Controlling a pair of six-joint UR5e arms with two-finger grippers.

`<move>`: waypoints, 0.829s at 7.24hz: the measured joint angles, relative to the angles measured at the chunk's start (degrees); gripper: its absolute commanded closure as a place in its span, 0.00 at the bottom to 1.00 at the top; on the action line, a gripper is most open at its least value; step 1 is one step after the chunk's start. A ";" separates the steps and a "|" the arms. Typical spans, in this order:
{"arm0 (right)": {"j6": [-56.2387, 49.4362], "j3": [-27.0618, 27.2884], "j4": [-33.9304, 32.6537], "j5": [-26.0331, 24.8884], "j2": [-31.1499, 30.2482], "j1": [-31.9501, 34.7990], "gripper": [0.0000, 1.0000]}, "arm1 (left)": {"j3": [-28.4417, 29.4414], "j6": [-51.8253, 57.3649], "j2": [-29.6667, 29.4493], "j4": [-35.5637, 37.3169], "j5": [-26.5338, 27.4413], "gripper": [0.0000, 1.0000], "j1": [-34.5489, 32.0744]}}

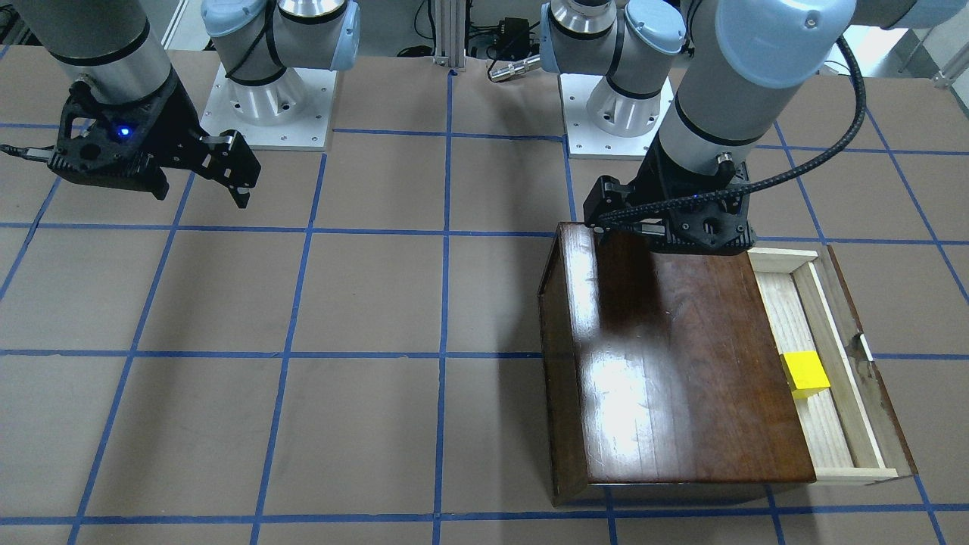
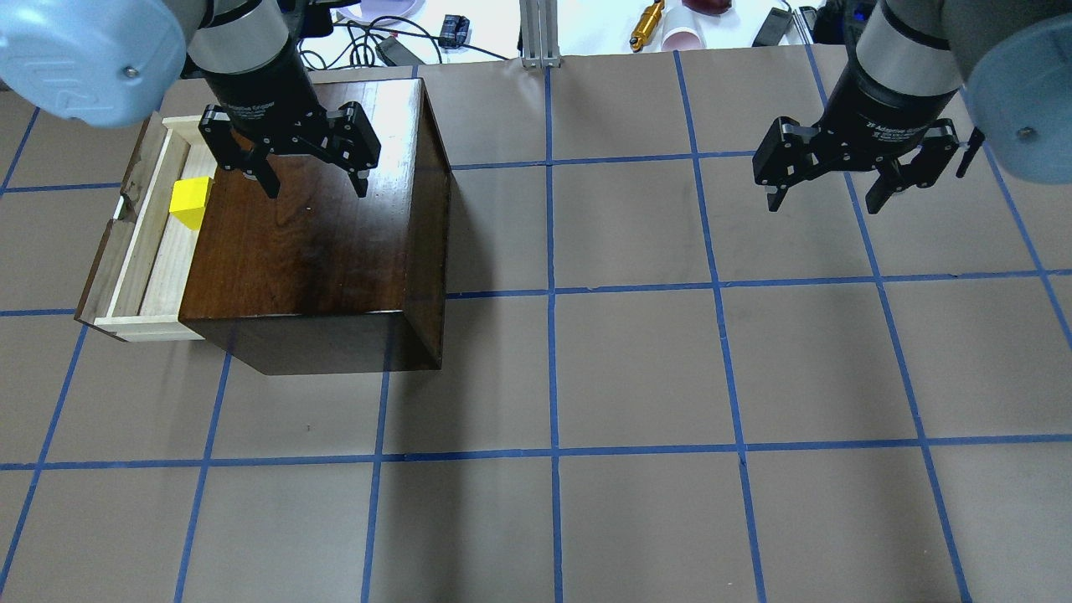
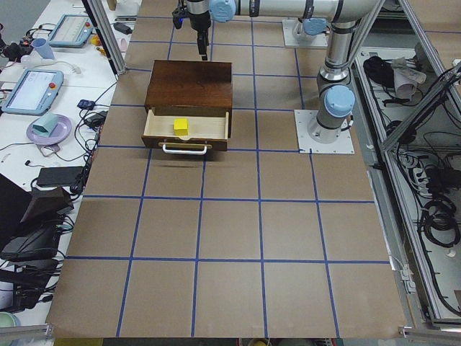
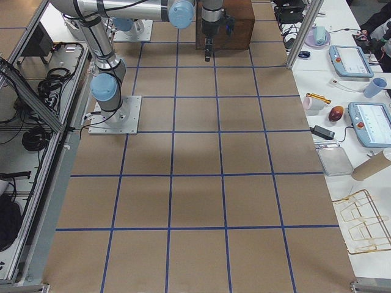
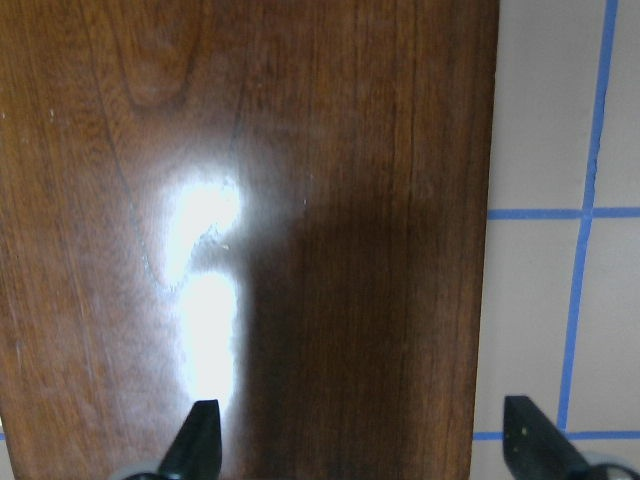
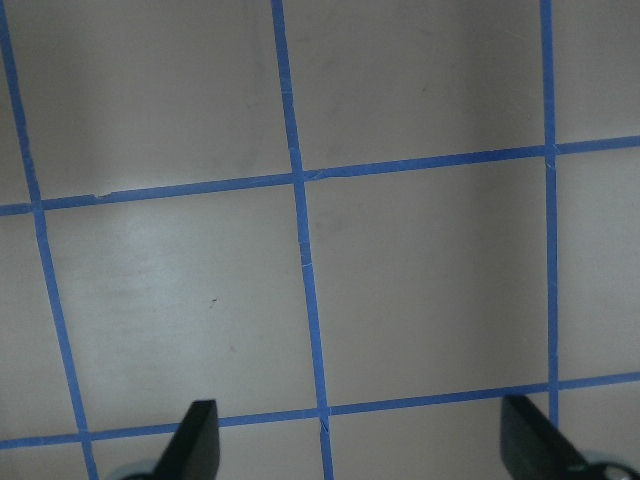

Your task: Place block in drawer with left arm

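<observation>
1. The drawer [image 2: 155, 260] stands pulled out from the wooden box [image 2: 318, 243], its pale floor showing between the box and the dark front panel. The metal pull [image 3: 186, 150] faces away from the box.

2. The block [image 2: 191, 203] lies on the drawer floor, about midway along the drawer's length and close to the box's front. Nothing touches it. It sits flat, one face up.

3. The left arm [image 2: 251, 50] reaches over the box. The left pincer [image 2: 316, 188] hangs above the box's glossy top, pointing down, fingers spread wide with nothing between them. In the left wrist view both fingertips [image 5: 200, 435] show apart. One is over the dark wood; the other is past the box's edge, over the surface [image 2: 636, 368]. The pincer is beside the drawer, not above it, and clear of the block.

4. The right pincer [image 2: 825, 205] hangs above the taped surface, well apart from the box. Its fingers are likewise spread and hold nothing. The right wrist view shows only brown covering and blue tape lines beneath it.
</observation>
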 measured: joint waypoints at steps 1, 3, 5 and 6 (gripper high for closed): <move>0.00 0.01 0.00 -0.01 0.00 0.00 0.00 | -0.98 0.72 0.80 0.24 -0.04 0.00 0.41; 0.00 0.00 0.00 -0.01 0.00 -0.02 0.00 | -2.53 1.45 1.49 1.08 -1.01 0.00 2.17; 0.00 -0.02 0.00 -0.01 0.00 -0.04 0.00 | -3.01 2.12 1.74 1.25 -1.67 0.00 3.01; 0.00 -0.02 0.00 -0.01 0.00 -0.03 0.00 | -3.13 2.22 1.79 1.27 -1.72 0.00 3.09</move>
